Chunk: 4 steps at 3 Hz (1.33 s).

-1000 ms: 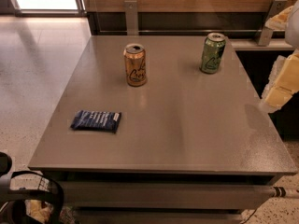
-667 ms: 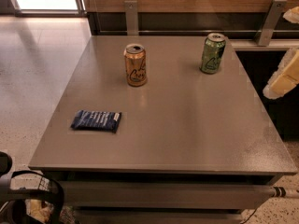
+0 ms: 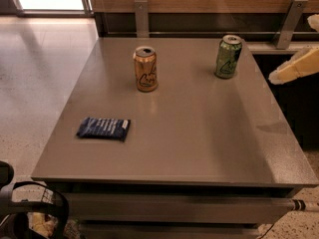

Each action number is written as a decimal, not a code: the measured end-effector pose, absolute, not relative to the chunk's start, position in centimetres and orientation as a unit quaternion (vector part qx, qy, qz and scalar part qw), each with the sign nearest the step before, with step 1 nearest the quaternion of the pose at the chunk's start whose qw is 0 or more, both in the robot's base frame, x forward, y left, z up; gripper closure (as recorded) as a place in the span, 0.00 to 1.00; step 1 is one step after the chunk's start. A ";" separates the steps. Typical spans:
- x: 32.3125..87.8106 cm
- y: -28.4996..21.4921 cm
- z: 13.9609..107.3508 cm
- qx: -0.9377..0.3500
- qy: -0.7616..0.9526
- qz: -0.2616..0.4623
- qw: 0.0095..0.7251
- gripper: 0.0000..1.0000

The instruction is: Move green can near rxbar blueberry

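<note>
The green can (image 3: 228, 57) stands upright at the far right of the grey table (image 3: 199, 133). The rxbar blueberry (image 3: 103, 128), a flat dark blue wrapper, lies near the table's left edge, far from the can. My gripper (image 3: 294, 66) shows as a pale cream part at the right edge of the view. It is to the right of the green can, apart from it and off the table's side. It holds nothing that I can see.
An orange-gold can (image 3: 145, 69) stands upright at the far middle of the table, between the green can and the bar. A wooden wall with metal brackets (image 3: 141, 18) runs behind the table. Part of my dark base (image 3: 25, 208) shows at bottom left.
The pale gripper part at the right edge has moved sideways and tilted, with less of it in view. Both cans and the bar have not moved.
</note>
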State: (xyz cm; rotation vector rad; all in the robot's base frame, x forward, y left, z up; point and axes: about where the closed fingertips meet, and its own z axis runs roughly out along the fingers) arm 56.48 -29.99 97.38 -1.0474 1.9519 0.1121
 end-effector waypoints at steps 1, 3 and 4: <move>60.1 -30.3 96.5 -0.380 0.764 0.101 0.512 0.00; 65.6 -29.5 95.4 -0.340 0.722 0.183 0.574 0.00; 65.6 -29.5 95.4 -0.340 0.722 0.183 0.574 0.00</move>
